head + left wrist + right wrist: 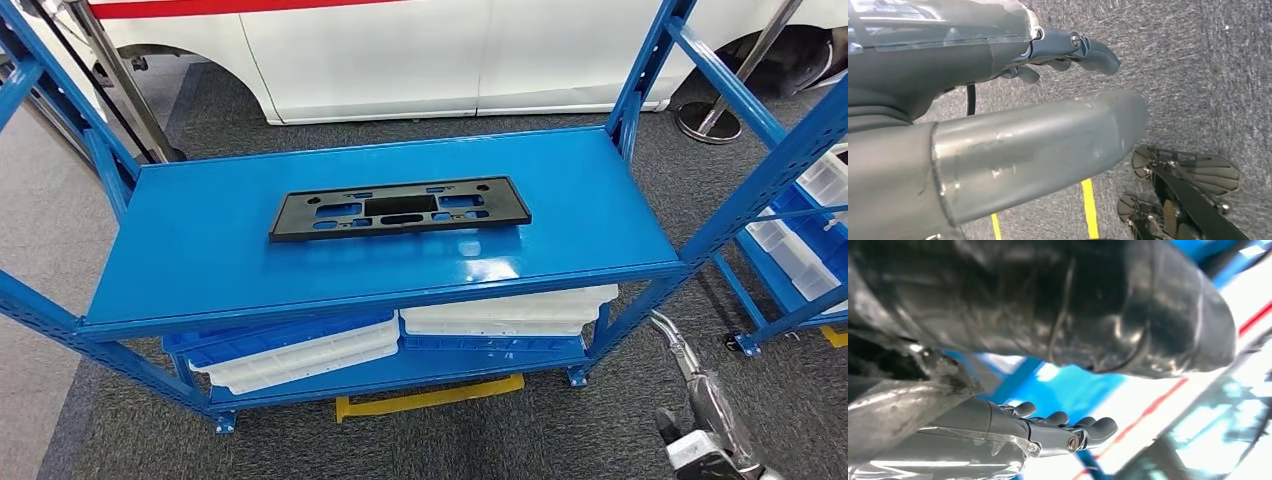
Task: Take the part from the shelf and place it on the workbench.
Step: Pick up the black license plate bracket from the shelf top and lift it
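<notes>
The left hand (pixel 1048 55) hangs over grey carpet (pixel 1198 75), fingers (pixel 1098 52) apart, holding nothing. The black part (pixel 398 208) lies flat mid-top on the blue shelf (pixel 200 250). The right hand (pixel 1058 432) looks empty too, fingers (pixel 1100 427) seemingly apart.

Head view looks down on the blue shelf (pixel 380 240); wrist views sit close behind each hand.

Grey carpet floor (pixel 560 430) with yellow tape (pixel 430 397); white car (pixel 400 50) behind.
</notes>
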Tool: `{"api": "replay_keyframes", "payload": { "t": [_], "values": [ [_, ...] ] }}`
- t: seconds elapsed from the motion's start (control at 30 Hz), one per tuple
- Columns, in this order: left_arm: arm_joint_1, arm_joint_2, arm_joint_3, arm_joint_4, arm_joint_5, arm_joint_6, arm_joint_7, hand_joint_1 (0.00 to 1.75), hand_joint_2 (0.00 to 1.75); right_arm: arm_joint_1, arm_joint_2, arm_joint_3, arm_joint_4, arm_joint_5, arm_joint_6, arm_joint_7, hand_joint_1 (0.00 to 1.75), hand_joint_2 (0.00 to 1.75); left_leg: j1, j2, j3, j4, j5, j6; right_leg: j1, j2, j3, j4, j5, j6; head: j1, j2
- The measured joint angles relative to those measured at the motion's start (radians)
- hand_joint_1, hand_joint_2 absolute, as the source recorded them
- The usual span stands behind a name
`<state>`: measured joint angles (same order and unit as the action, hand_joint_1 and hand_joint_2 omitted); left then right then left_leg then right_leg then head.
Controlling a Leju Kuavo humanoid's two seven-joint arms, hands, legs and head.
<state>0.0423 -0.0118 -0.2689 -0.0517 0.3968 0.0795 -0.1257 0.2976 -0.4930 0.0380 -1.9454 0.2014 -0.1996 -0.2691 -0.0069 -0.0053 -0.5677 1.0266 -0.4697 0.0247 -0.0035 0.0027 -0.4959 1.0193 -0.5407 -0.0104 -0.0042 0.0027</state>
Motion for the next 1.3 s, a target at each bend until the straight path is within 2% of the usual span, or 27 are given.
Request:
{"api": "replay_keyframes", "payload": {
  "t": [0.13,0.27,0.43,0.57,0.77,0.93,1.1,1.3],
  "values": [
    [-0.008,0.001,-0.011,0.014,0.003,-0.006,-0.001,0.0,0.0,-0.002,-0.031,0.031,-0.079,-0.035,0.027,-0.012,0.0,0.0,0.0,0.0,0.0,0.0,0.0,0.0,0.0,0.0,0.0,0.0,0.0,0.0,0.0,0.0],
    [-0.022,-0.009,-0.014,0.02,0.013,0.009,0.018,0.0,0.0,-0.052,-0.04,0.08,-0.095,-0.043,0.082,-0.003,0.0,0.0,0.0,0.0,0.0,0.0,0.0,0.0,0.0,0.0,0.001,0.0,0.0,0.0,0.0,0.0],
    [-0.033,-0.014,-0.016,0.023,0.007,0.008,0.027,0.0,0.0,-0.164,-0.04,0.158,-0.083,-0.06,0.135,0.028,0.0,0.0,0.0,0.001,0.0,0.0,0.001,0.001,0.0,0.001,0.002,0.0,0.001,0.0,0.0,0.0],
    [-0.042,-0.014,-0.028,0.023,-0.022,-0.006,0.032,0.0,0.0,-0.327,-0.027,0.246,-0.019,-0.074,0.195,0.086,0.0,0.0,0.0,0.002,0.001,0.0,0.002,0.001,0.0,0.003,0.002,0.001,0.001,0.001,0.0,0.0],
    [-0.05,-0.009,-0.055,0.022,-0.066,-0.024,0.055,0.0,0.0,-0.579,0.06,0.393,0.153,-0.064,0.2,0.169,0.0,0.0,0.0,0.002,0.001,0.0,0.003,0.001,0.001,0.002,0.003,0.001,0.002,0.001,0.0,0.0],
    [-0.045,0.001,-0.079,-0.001,-0.094,-0.028,0.087,0.0,0.0,-0.737,0.153,0.487,0.295,-0.108,0.21,0.22,0.0,0.0,0.001,0.0,0.0,0.0,0.003,0.001,0.001,0.001,0.002,0.002,0.002,0.001,0.0,0.0],
    [-0.039,0.01,-0.099,-0.023,-0.114,-0.029,0.101,0.0,0.0,-0.87,0.212,0.515,0.402,-0.187,0.235,0.243,0.0,0.0,0.0,0.0,-0.001,0.0,0.004,0.001,0.001,0.0,0.002,0.002,0.002,0.001,0.0,0.0],
    [-0.034,0.016,-0.121,-0.036,-0.137,-0.031,0.107,0.0,0.0,-1.019,0.259,0.526,0.548,-0.18,0.252,0.267,0.0,0.0,0.0,-0.001,-0.001,0.0,0.004,0.001,0.001,-0.001,0.002,0.002,0.002,0.001,0.0,0.0]
  ]
}}
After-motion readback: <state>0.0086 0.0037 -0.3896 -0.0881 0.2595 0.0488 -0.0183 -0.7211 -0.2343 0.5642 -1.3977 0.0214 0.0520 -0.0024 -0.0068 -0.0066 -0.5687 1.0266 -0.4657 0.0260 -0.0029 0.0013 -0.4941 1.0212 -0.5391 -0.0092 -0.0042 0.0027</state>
